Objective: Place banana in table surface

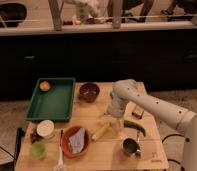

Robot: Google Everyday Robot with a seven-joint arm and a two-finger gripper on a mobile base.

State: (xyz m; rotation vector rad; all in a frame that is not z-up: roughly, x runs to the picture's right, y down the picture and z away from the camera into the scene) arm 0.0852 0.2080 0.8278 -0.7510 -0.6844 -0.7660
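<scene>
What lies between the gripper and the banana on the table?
In the camera view, nothing: the gripper hangs just above and right of the banana, which lies on the table surface, with only bare wood showing between them.

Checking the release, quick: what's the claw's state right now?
The claw is open, holding nothing, low over the table surface just beyond the banana.

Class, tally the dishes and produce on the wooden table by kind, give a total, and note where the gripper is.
Bowls: 3 (brown bowl, orange bowl, white bowl)
Cups: 2 (metal cup, green cup)
Trays: 1 (green tray)
Produce: 4 (banana, green vegetable, orange fruit, dark red grapes)
Total: 10
The gripper hangs low over the table surface by the banana's far end.
</scene>
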